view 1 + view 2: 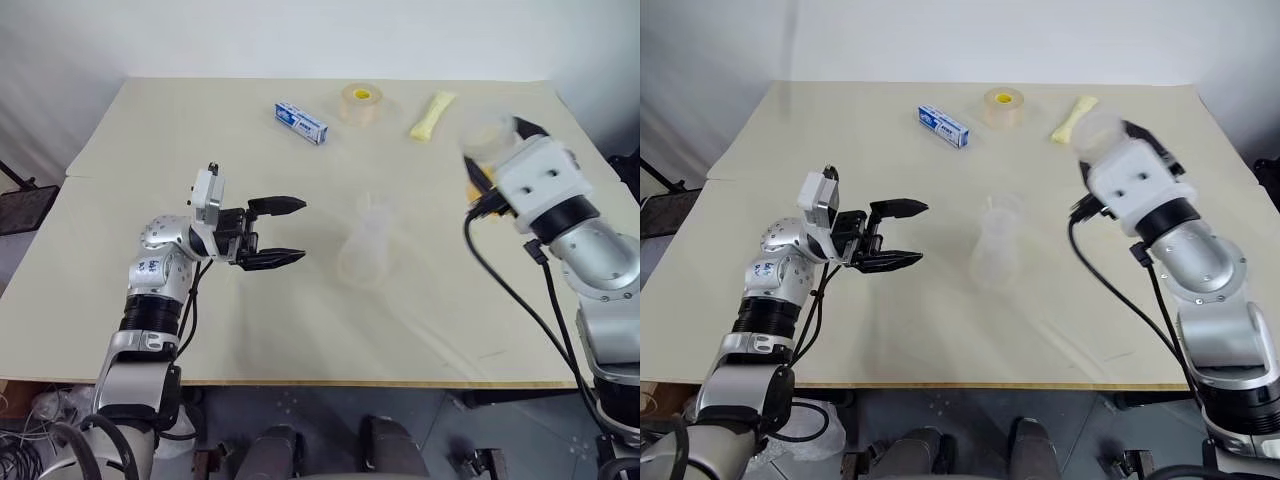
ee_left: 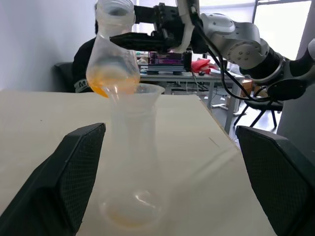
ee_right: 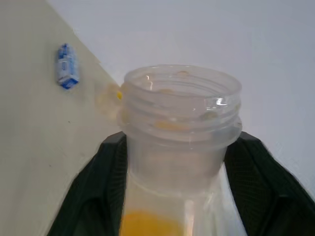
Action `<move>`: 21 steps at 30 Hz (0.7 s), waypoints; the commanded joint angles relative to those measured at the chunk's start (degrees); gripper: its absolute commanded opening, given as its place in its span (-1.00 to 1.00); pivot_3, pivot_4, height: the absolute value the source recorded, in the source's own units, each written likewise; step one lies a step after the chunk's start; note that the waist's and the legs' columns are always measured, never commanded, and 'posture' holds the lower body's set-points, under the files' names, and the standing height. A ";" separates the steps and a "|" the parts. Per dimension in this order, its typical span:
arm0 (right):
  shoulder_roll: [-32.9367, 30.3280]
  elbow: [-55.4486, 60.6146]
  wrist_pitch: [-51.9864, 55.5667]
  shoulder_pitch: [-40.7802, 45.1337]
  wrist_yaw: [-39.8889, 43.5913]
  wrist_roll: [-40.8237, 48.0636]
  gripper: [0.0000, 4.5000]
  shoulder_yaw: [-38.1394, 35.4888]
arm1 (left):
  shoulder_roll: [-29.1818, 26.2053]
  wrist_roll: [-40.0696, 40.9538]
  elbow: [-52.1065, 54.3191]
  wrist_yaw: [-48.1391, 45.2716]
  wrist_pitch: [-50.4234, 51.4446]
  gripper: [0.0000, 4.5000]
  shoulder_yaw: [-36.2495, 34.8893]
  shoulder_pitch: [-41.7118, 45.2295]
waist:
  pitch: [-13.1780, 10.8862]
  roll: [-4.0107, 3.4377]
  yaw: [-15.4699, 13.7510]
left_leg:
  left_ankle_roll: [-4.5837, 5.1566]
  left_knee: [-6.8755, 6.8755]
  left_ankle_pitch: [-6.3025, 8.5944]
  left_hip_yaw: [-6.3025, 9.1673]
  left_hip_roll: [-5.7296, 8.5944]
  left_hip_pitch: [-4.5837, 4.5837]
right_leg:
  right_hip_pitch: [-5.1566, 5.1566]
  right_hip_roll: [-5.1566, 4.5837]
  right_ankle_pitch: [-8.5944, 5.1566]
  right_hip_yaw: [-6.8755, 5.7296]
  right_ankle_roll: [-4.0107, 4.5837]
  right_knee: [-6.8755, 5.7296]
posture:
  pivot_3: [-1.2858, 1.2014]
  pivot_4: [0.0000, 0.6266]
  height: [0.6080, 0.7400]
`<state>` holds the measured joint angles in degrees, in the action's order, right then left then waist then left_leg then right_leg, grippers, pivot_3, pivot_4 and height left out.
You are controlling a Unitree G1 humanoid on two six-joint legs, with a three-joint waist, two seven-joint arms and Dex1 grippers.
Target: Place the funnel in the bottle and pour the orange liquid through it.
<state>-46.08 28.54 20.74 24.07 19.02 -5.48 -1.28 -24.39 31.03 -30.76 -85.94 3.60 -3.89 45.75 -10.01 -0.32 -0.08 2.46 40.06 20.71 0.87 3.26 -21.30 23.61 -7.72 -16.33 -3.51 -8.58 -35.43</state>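
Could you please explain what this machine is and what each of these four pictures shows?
This is a humanoid robot with two arms, each ending in a two-fingered claw. The two wide pictures come from cameras in its head, looking down over a table. The other two come from cameras on its wrists, looking along each claw.

The left claw is open, beside a clear bottle standing mid-table; its flared top looks like a funnel seated in the neck. The right claw is shut on the neck of a screw-neck container holding orange liquid, lifted off the table.

At the far side lie a blue box, a tape roll and a pale yellow packet.
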 commanded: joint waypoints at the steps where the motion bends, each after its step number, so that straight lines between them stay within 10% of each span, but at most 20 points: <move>1: -1.22 1.62 -2.80 1.84 0.84 -6.28 0.08 2.56 | -0.26 -0.49 -2.27 -2.70 -1.56 1.00 -0.54 1.97 | -0.01 0.01 0.04 | 0.00 0.00 0.00 0.00 0.00 0.00 | 0.00 0.00 0.00 0.00 0.00 0.00 | 0.03 -0.52 1.00; 21: -0.46 0.77 -10.93 8.59 6.42 -28.33 0.08 11.76 | 1.96 2.54 -1.83 -2.91 -1.86 1.00 -3.08 0.01 | -0.01 0.02 0.13 | 0.00 0.00 0.00 0.02 -0.02 -0.02 | 0.03 0.00 0.00 -0.03 0.00 -0.01 | 0.03 -0.52 1.00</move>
<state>-46.13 28.14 11.23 31.46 25.51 -32.22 12.01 -22.77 31.96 -34.49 -85.98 1.90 -5.89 46.31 -10.02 -0.30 0.05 2.46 40.06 20.71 0.89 3.23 -21.33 23.64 -7.71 -16.33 -3.54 -8.58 -35.44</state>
